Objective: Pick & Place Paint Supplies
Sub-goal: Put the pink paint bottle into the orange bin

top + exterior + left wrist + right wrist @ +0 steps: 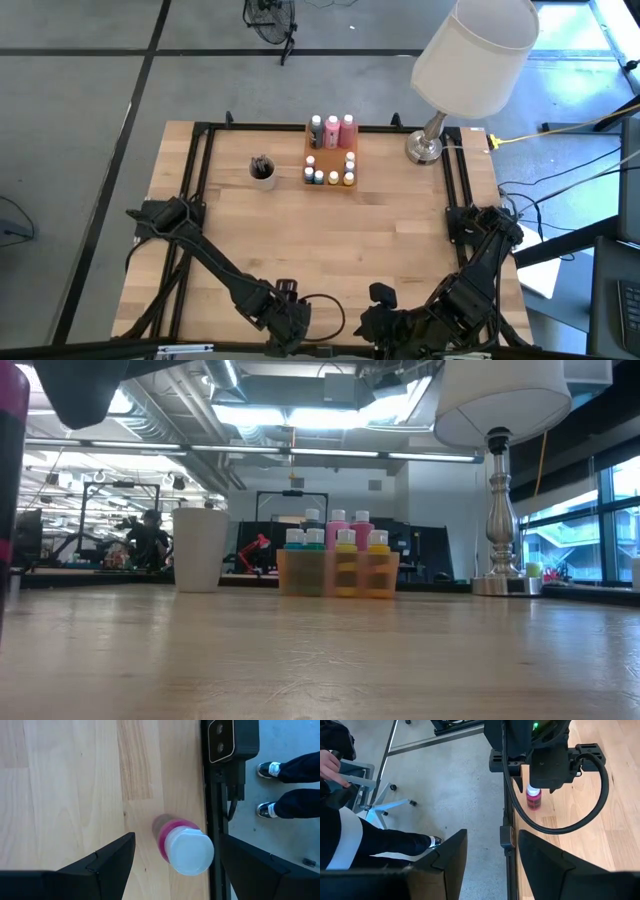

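Pink white-capped squeeze bottle (182,847) upright at table's near edge, directly beneath left gripper (175,865), jaws spread astride it; right gripper (487,865) parted, empty.

Quick count: three tall bottles (333,128) in one tray (328,160), roughly seven pots (333,178), one cup (263,172), one lamp (475,50), plus one bottle (186,847) between the left fingers (107,862).

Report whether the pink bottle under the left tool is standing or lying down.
Upright. The pink bottle shows its white cap from above, base on the wood, between the open left tool; the right wrist view shows it standing too.
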{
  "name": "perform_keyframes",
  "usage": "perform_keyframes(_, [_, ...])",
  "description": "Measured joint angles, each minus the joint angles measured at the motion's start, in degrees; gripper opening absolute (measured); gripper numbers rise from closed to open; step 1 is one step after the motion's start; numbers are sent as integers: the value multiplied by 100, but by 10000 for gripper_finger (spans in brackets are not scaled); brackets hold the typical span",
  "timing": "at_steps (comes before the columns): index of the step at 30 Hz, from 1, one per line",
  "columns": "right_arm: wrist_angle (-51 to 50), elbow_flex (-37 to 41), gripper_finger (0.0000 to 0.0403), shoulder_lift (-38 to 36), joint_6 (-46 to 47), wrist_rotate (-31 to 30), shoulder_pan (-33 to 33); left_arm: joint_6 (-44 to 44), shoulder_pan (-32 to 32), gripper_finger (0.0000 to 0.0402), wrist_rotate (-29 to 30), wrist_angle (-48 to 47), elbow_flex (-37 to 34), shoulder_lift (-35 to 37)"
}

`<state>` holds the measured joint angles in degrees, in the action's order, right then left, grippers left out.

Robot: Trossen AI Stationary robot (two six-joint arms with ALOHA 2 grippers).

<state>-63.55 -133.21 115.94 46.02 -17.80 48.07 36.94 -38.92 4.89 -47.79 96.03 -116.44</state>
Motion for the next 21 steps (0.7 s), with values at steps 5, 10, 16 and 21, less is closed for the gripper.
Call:
perform_keyframes(5, [-9,0,181,0,0,0,2,-11,0,281,-38,-3,0,-107])
perform_keyframes(10, [-13,0,181,0,-1,-1,0,-19,0,281,-247,-35,0,-249])
perform_keyframes(16, [-15,0,181,0,0,-2,0,-18,17,281,-262,-33,0,-254])
perform_keyframes(21, [-15,0,181,0,0,-2,0,-19,17,281,-339,-31,0,-254])
